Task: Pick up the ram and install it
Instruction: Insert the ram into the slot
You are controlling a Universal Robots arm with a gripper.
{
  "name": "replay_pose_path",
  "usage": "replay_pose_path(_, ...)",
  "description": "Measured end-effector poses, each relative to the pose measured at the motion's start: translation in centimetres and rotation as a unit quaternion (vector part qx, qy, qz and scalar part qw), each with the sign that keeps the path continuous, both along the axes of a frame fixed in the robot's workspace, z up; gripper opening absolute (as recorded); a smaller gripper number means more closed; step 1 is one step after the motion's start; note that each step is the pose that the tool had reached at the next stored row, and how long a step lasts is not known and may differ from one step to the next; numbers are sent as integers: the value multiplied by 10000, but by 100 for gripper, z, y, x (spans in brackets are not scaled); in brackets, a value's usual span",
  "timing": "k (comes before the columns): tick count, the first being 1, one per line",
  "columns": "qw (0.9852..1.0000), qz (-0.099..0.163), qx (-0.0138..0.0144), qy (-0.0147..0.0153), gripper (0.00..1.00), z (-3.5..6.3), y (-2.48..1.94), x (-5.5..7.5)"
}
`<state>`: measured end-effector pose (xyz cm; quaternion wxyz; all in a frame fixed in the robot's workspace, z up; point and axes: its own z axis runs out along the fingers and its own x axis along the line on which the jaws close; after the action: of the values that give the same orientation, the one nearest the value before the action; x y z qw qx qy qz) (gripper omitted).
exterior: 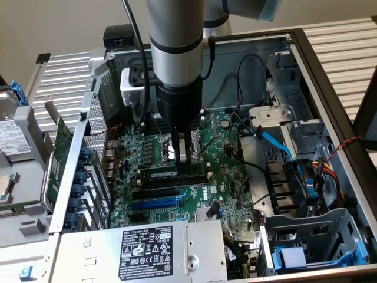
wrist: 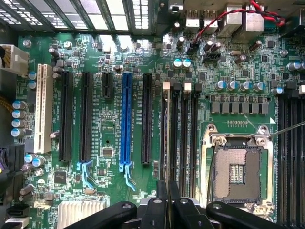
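Exterior view: ram (exterior: 162, 174) between jaws

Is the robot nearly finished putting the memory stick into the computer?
Nearly. Done: the long thin green ram stick with a white label is already picked up. In hand: the fingers are shut on its top edge, holding it upright, lined up with the long black memory slots on the green motherboard. Left: I cannot tell whether it is pushed fully in, and the fingers have not let go.
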<state>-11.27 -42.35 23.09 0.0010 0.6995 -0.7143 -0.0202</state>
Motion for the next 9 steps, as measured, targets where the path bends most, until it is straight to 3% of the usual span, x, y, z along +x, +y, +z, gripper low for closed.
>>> replay_pose_path(9,10000,1,-1,-5,13,-5,3,0)
